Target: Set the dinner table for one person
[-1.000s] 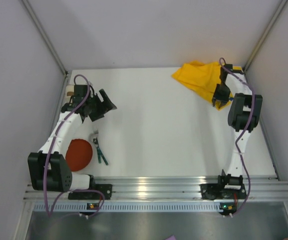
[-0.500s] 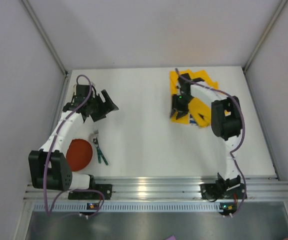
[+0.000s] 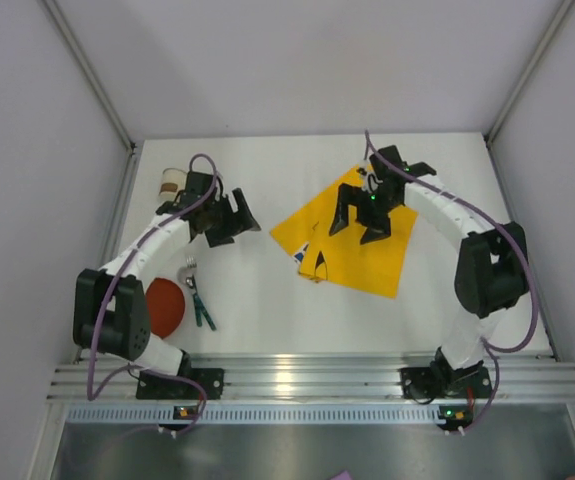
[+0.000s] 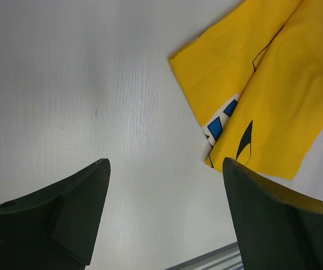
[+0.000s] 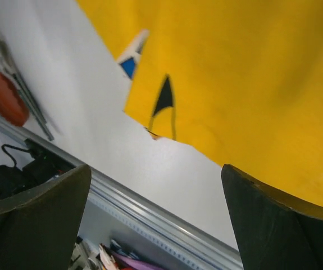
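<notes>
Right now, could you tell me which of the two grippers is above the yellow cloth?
The right gripper: it hangs open above the yellow cloth, whereas the left gripper is over bare white dinner table, left of the cloth.

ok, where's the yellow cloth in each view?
Top external: yellow cloth lies spread flat, right of centre.
Left wrist: upper right corner.
Right wrist: fills the upper right.
Shared landmark: the black pointed mark near the cloth's folded corner, also seen in left wrist and right wrist.
</notes>
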